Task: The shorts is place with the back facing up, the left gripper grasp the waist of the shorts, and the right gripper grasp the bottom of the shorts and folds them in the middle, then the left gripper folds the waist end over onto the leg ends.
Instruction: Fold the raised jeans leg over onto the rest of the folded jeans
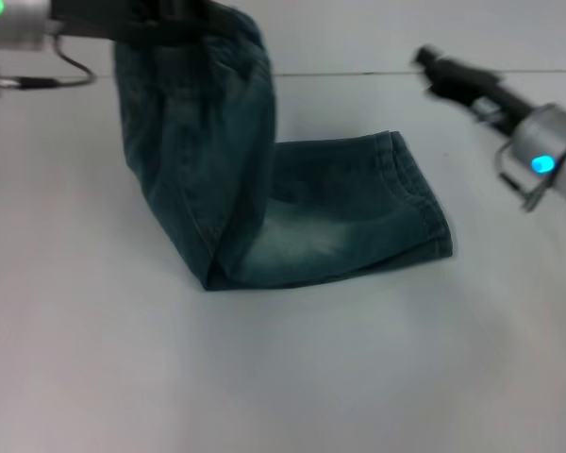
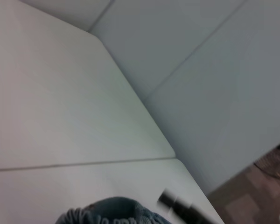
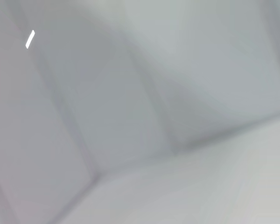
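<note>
The blue-green denim shorts (image 1: 302, 236) are doubled lengthwise on the white table. Their leg ends (image 1: 420, 203) lie flat toward the right. The waist of the shorts (image 1: 241, 38) is lifted high at the upper left, and the cloth hangs down from it to a bend (image 1: 217, 274) on the table. My left gripper (image 1: 193, 28) is shut on the waist. The ruffled waist band (image 2: 107, 212) also shows in the left wrist view. My right gripper (image 1: 434, 64) hovers above the table to the right of the leg ends, apart from the cloth. The right wrist view shows no shorts.
The white table (image 1: 292, 377) stretches in front of the shorts, and its far edge (image 1: 453, 72) runs behind them. In the left wrist view a black gripper tip (image 2: 177, 207) shows farther off, beside the table's corner and a patch of floor (image 2: 252, 196).
</note>
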Robot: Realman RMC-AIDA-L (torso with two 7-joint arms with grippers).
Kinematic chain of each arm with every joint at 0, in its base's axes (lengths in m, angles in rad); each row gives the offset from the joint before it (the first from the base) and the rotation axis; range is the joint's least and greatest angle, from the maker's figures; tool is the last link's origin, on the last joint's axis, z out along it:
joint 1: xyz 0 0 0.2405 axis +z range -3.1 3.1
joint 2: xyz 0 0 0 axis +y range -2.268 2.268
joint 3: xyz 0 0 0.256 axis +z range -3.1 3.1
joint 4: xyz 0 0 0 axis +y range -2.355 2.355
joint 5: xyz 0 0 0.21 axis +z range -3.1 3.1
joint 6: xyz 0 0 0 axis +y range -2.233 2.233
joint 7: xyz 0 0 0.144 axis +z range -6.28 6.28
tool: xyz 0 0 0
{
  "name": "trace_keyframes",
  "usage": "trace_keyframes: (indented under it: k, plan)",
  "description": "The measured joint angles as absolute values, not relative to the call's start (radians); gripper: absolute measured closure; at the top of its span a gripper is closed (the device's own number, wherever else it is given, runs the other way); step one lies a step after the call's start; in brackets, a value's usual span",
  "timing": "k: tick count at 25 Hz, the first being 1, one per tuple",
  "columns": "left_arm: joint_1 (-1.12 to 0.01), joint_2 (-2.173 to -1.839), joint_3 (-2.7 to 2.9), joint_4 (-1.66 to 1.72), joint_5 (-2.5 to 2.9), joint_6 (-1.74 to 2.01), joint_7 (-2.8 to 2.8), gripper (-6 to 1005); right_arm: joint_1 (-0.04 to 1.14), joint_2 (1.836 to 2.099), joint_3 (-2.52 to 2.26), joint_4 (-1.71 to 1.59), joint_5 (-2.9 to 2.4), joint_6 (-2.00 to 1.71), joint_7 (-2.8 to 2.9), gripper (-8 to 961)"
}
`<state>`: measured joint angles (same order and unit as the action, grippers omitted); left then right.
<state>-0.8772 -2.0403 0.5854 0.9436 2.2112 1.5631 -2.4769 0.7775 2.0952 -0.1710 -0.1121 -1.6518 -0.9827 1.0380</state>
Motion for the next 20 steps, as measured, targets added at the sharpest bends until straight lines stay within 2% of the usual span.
trace_keyframes:
  k: [7, 11, 15, 18, 20]
  plan:
    - [-0.934, -2.103, 0.755, 0.830, 2.161, 1.399, -2.429, 958, 0.676, 2.087, -0.167, -0.165, -1.390, -1.144, 1.043, 951]
    - [-1.003, -2.124, 0.858, 0.700, 2.153, 1.303, -2.396, 954, 0.659, 2.087, -0.167, -0.163, -1.365, -1.165, 1.046, 950]
    - [-1.038, -2.163, 0.930, 0.630, 2.152, 1.195, -2.384, 945, 0.656, 2.089, -0.176, -0.155, -1.369, -1.163, 1.046, 950]
    - [-1.040, -2.172, 0.996, 0.599, 2.110, 1.129, -2.382, 741, 0.655, 2.091, -0.190, -0.153, -1.372, -1.163, 1.047, 950]
    - [-1.036, -2.172, 1.021, 0.587, 2.076, 1.110, -2.382, 645, 0.655, 2.092, -0.209, -0.152, -1.373, -1.165, 1.047, 951]
